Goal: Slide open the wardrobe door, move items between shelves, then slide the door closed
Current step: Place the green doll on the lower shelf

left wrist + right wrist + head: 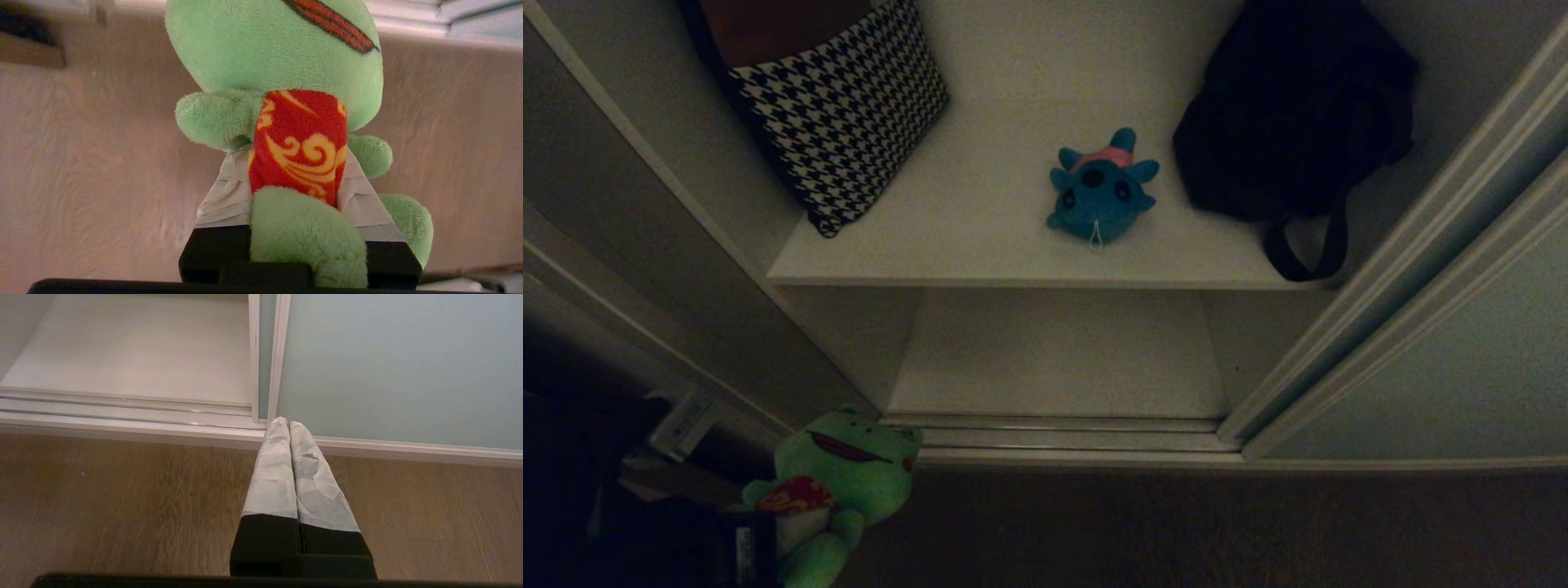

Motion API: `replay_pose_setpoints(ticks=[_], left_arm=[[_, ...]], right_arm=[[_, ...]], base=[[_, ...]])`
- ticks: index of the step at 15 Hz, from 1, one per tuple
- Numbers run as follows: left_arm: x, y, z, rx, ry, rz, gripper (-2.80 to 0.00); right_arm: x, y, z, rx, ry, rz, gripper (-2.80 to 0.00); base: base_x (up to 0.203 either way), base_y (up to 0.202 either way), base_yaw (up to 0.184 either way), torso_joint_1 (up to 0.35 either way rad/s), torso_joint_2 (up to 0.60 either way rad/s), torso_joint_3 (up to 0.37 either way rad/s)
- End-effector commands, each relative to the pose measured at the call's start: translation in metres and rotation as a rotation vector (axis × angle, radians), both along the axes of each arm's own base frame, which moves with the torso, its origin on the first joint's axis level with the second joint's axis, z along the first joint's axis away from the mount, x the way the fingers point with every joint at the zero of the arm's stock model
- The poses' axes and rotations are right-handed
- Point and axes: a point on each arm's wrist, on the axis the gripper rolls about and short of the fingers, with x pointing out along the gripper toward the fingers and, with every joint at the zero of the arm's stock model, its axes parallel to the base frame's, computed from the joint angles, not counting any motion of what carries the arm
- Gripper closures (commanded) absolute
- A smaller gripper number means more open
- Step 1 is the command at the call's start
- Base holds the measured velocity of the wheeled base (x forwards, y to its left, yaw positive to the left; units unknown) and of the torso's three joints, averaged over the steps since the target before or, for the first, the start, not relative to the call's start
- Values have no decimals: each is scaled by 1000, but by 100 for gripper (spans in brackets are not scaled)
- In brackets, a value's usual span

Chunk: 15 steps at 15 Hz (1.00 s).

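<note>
My left gripper point(295, 158) is shut on the green frog point(273, 49), its taped fingers point(226, 196) pressing the red patterned belly from both sides. In the head view the frog point(841, 482) hangs low at the left, in front of the wardrobe and above the floor. The blue plush point(1101, 192) sits on the upper white shelf point(980, 237). Below it the lower shelf point(1054, 351) is bare. The sliding wardrobe door point(1462, 367) stands pushed to the right. My right gripper point(284, 423) is shut with nothing in it, low by the door point(388, 367).
A houndstooth cushion point(841, 106) leans at the upper shelf's left and a black bag point(1290, 114) fills its right, a strap hanging over the edge. Silvery rails point(1062, 433) run along the wardrobe's foot. Wooden floor point(122, 506) lies in front.
</note>
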Motion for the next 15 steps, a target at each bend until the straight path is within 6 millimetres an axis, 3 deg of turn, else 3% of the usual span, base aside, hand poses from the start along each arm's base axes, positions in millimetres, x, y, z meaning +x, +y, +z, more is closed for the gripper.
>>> replay_pose_setpoints(ticks=[1,6,11,15], left_arm=[[2,-1,-3,-3,-5,7,0],[-36,21,58,-17,-205,9,0],[-37,22,50,4,-183,20,0],[-16,11,56,12,-171,19,0]], right_arm=[[0,0,0,0,0,0,0],[0,0,0,0,0,0,0],[0,0,0,0,0,0,0],[0,0,0,0,0,-1,0]], base=[[0,0,0,0,0,0],[0,0,0,0,0,0],[0,0,0,0,0,0],[0,0,0,0,0,0]])
